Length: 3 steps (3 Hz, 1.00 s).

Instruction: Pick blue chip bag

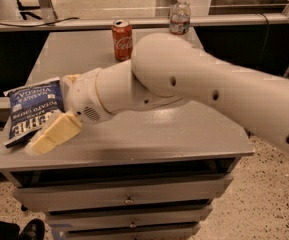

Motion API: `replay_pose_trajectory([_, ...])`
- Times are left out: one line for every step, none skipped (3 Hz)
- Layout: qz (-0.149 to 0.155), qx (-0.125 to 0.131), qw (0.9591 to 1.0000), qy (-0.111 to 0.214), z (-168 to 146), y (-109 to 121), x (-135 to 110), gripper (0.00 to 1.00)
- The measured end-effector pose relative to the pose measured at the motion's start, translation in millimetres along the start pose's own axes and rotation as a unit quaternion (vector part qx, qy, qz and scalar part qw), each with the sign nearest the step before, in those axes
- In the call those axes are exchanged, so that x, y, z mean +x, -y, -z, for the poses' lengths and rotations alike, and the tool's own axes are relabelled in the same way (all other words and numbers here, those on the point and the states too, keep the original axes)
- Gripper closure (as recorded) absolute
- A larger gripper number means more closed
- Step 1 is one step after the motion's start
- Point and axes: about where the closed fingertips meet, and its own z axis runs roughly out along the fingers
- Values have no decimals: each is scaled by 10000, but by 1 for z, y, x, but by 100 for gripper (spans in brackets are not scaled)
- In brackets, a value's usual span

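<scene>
The blue chip bag (31, 109) lies flat at the left edge of the grey table (184, 134), white lettering facing up. My gripper (51, 134) has cream fingers and hangs at the end of the big white arm (194, 84). It sits over the bag's lower right corner, near the table's front left. The fingertips (39, 145) overlap the bag's edge.
A red cola can (122, 39) stands at the back middle of the table. A clear water bottle (180, 16) stands at the back right. Drawers (129, 199) sit below the tabletop. A rail runs behind the table.
</scene>
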Motion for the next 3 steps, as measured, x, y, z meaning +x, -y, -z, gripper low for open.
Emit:
replay_pose_trajectory([229,80,9997,61,-36,12,9,0])
replay_pose_trajectory([323,189,9992,107,-59,31,23,0])
replay_pose_trajectory([301,263,9991,120,-72,46,39,18])
